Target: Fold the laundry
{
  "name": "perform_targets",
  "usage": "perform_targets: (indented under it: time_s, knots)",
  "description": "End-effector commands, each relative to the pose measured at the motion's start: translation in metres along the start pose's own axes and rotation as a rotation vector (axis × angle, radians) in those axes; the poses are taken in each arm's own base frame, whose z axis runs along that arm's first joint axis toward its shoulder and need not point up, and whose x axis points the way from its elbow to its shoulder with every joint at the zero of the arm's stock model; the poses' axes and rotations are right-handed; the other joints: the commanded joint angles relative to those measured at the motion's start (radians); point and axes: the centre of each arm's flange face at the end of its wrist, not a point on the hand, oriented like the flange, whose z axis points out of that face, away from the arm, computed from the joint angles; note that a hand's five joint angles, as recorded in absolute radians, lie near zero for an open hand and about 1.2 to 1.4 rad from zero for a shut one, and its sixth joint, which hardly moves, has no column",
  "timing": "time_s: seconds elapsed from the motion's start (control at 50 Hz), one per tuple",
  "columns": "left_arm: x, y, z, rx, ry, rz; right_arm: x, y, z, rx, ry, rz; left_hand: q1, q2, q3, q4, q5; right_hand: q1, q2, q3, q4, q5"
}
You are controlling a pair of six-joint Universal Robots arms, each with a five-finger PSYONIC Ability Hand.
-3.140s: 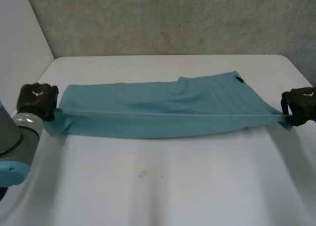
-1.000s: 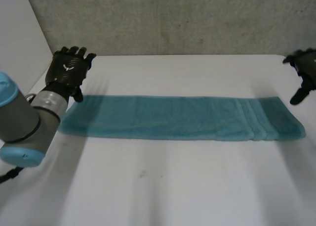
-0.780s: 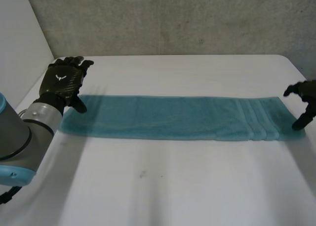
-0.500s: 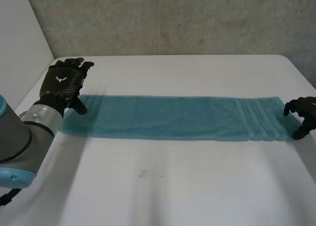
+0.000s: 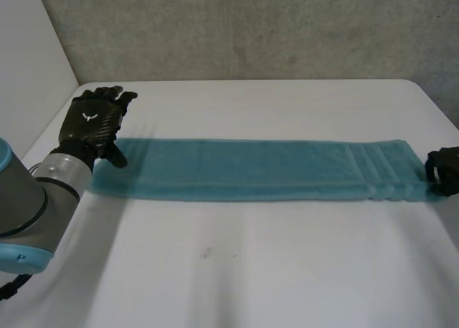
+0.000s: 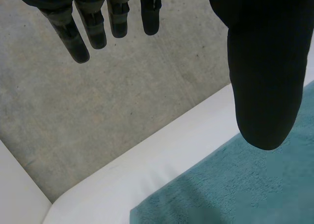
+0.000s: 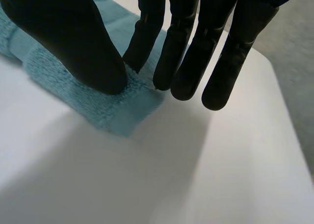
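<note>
- Leftmost, the left arm (image 5: 29,199) reaches in from the near corner of the worktop (image 5: 251,270), its grey joint and light-blue cap low at that side.
- The left hand (image 5: 90,123) is held palm down at the left end of the teal towel (image 5: 258,170), pointing toward the far edge of the worktop.
- In the left wrist view its fingers (image 6: 78,33) are straight and close side by side. The thumb (image 6: 265,77) stands well apart from them, over the towel's (image 6: 245,185) far corner. They grip nothing, and the thumb is clear of the cloth.
- The towel lies flat as a long narrow folded strip across the middle of the worktop, with a striped band (image 5: 373,171) near its right end.
- Bare worktop runs wide along the near long edge and in a narrower stretch along the far one, up to the concrete wall (image 5: 251,26).
- The right hand (image 5: 445,171) sits at the towel's right end, close to the worktop's right edge.
- In the right wrist view its thumb (image 7: 73,42) presses down on the towel (image 7: 113,106) just inside the corner. The nearest of its fingers (image 7: 142,42) touches the cloth with its tip, and the rest are nearly straight over bare worktop (image 7: 98,175) past the edge; the cloth is pinched between the thumb and that nearest finger.
</note>
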Motion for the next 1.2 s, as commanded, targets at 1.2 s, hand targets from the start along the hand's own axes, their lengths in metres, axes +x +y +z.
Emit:
perform_targets:
  time_s: [1.2]
  knots:
    - [0.0,0.001,0.0,-0.004,-0.024,-0.002,-0.396,-0.133,-0.072,0.503,-0.495,-0.249,0.012,0.022,0.02,0.021,-0.009,-0.776,-0.999,-1.007,-1.015,-0.96]
